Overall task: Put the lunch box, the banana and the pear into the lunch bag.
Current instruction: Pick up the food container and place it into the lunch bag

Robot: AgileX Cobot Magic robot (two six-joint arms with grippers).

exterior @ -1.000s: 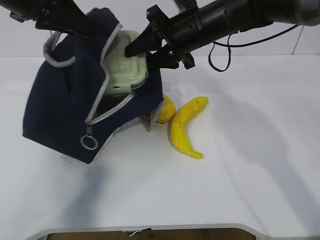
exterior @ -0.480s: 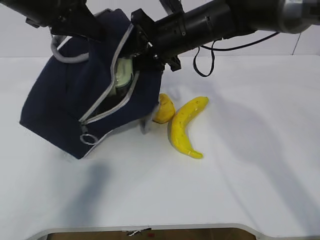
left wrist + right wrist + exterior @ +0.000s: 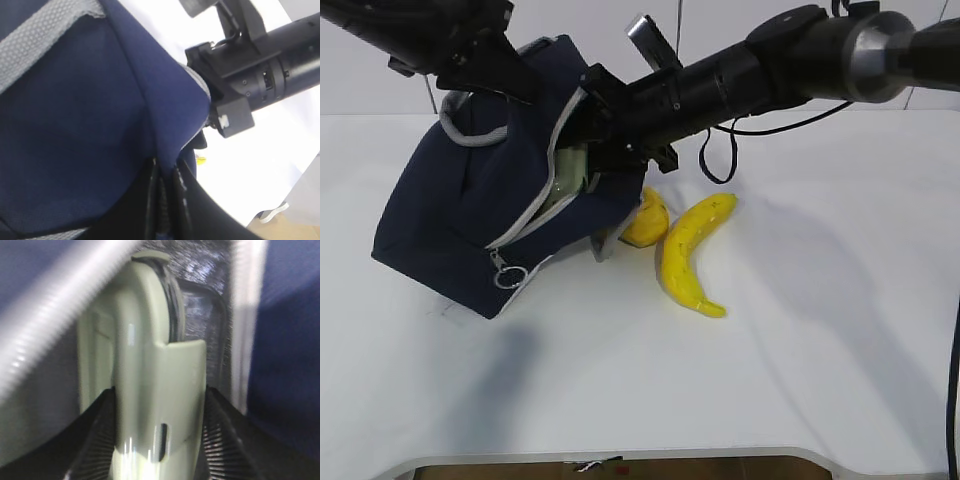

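Holding sage-lidded clear lunch box (image 3: 150,390) inside navy fabric lunch bag (image 3: 470,230), your right gripper (image 3: 155,435) clamps it; left gripper (image 3: 165,195) holds bag rim open. Release early: box snags grey zipper (image 3: 545,190), bag tips onto lumpy yellow pear (image 3: 647,222).

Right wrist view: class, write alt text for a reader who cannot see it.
A pale green lunch box sits edge-on between two black ribbed fingers, inside a navy lunch bag with silver foil lining. A grey zipper edge crosses the upper left.
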